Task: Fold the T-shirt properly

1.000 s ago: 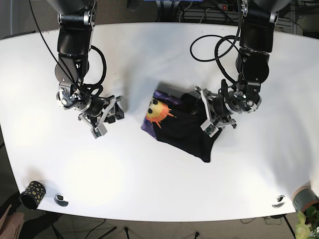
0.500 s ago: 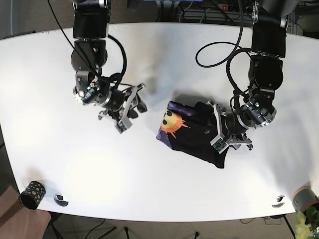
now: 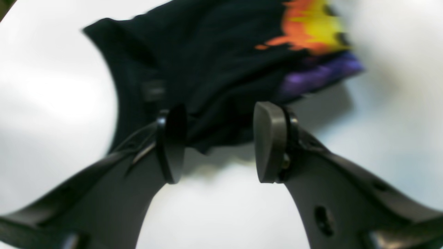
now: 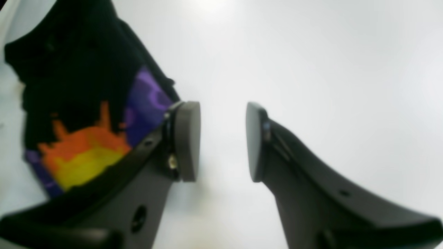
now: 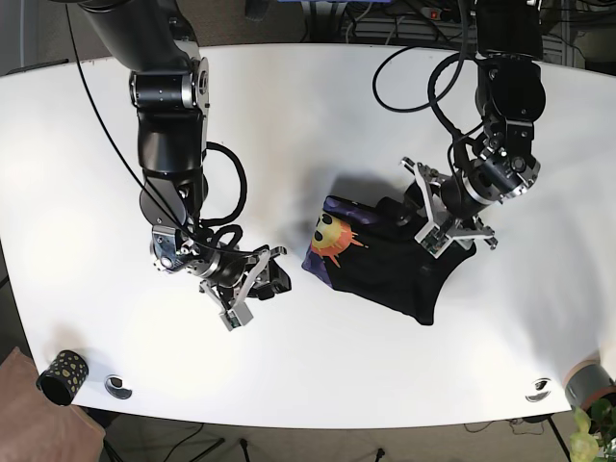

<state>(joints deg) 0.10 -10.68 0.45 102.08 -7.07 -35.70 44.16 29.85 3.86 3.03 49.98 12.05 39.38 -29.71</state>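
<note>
left hand part open, at T-shirt edge (blurred) | right hand part open, holding nothing, over table

Base view: overhead, straight down on white table. Both wrist views: low, close, blurred, facing along their fingers. All three share the T-shirt.

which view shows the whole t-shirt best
The base view: the T-shirt lies there in full, folded, sun print at its left end. The left wrist view shows a large but blurred part of it beyond the open left gripper; the right wrist view catches the printed end and much of the black cloth.
</note>
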